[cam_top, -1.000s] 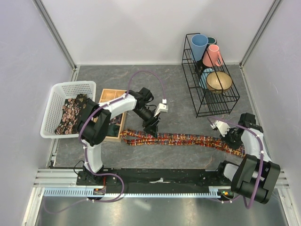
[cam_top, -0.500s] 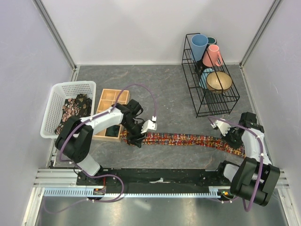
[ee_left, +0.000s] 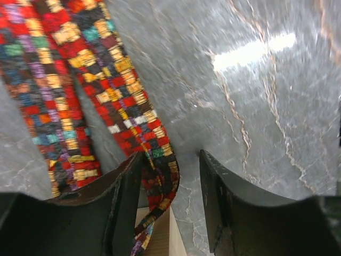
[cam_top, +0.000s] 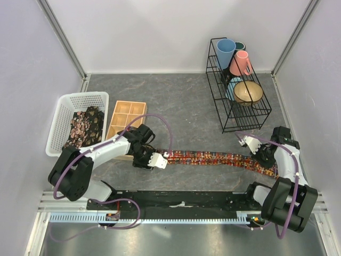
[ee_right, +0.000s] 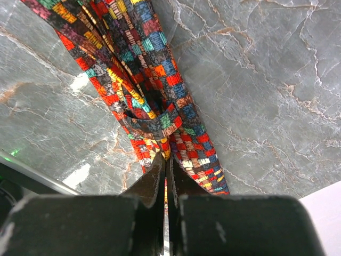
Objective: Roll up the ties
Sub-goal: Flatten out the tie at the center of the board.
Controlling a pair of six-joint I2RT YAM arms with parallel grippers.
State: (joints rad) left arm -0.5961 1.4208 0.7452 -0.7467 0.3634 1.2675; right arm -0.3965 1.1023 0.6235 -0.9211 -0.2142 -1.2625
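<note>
Left end effector [ee_left: 170,160] is seen with its jaws apart, set low over the counter [cam_top: 181,106] at the left end of the tie [cam_top: 213,157]. A folded loop of the checked red, orange and yellow fabric is passed between the jaws. It touches one finger, and a gap is left to the other. At the tie's opposite end, the right end effector [ee_right: 166,160] is pressed together on the fabric, which is bunched and pinched at the fingertips. Between the two, the tie is laid out flat in a nearly straight band across the near part of the counter, bending slightly nearer at its right end. Just beyond the left end effector a wooden tray [cam_top: 128,114] with compartments is found, and a white basket [cam_top: 61,106] is set beside it at the left edge. Dark floral ties [cam_top: 82,127] are heaped in the basket. Well apart, at the far right, a wire rack [cam_top: 266,114] is stood, in which a blue cup [cam_top: 225,52], a pink cup [cam_top: 241,63] and a bowl [cam_top: 248,92] are held.
</note>
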